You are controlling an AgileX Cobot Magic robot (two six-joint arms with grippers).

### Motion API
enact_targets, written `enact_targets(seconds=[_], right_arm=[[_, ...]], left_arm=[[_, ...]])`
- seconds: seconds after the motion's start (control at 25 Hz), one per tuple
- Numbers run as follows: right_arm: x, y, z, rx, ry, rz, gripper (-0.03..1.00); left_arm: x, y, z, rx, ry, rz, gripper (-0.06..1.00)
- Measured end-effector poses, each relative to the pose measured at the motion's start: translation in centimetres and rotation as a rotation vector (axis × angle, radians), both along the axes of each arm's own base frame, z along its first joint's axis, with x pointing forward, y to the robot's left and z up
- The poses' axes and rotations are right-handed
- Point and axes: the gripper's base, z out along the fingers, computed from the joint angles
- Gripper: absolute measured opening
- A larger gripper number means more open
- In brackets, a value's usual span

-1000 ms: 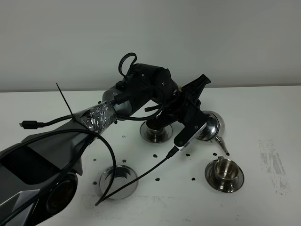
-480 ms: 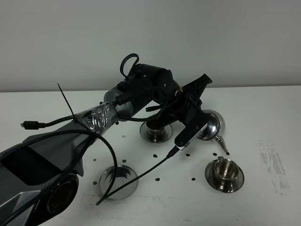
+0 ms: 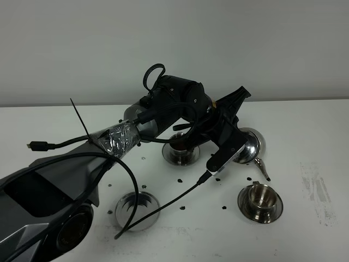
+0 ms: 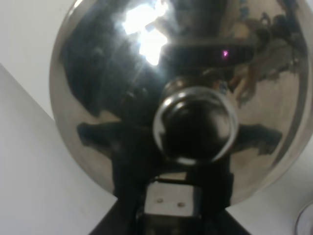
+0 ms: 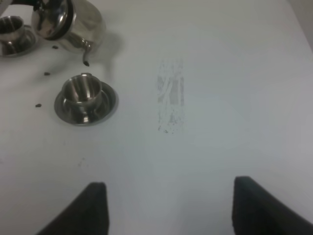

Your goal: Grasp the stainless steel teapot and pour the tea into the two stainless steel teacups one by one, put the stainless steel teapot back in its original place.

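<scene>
the white worktop (image 3: 316,131) carried everything. the black left arm (image 3: 174,101) reached across the middle, and its left hand (image 3: 235,128) was closed tight on the squat, mirror-polished stainless steel teapot (image 3: 252,143). the teapot hung clear of the worktop, tipped over, and its domed lid and knob (image 4: 195,125) filled the left wrist view. its thin spout (image 3: 263,169) pointed down toward 5 o'clock. the right hand (image 5: 168,205) stood wide open over bare worktop, gripping nothing.

the shallow round steel saucer without a cup (image 3: 136,206) lay at 7 o'clock from the teapot, well apart. one small steel teacup on its saucer (image 3: 260,197) sat at 5 o'clock from the teapot, just below the spout tip. the other small steel teacup on its saucer (image 3: 180,148) stood at 9 o'clock, partly hidden by the arm. small dark specks (image 3: 180,179) dotted the worktop between them.
</scene>
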Motion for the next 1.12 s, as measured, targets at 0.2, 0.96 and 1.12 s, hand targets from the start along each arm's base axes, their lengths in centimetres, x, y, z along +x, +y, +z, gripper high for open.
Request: enact_targets(seconds=[0.2,0.96,1.12], right_arm=[[0.00,0.00,0.00,0.000,0.000,0.000,0.56],[0.00,0.00,0.00,0.000,0.000,0.000,0.56],[0.00,0.00,0.00,0.000,0.000,0.000,0.56]], left_arm=[[-0.10,-0.07,-0.03,0.004,0.003,-0.003,0.26],[-0.01,0.33,0.56,0.058,-0.038,-0.012,0.26],[0.08,0.37,0.59,0.066,-0.051,-0.013,0.26]])
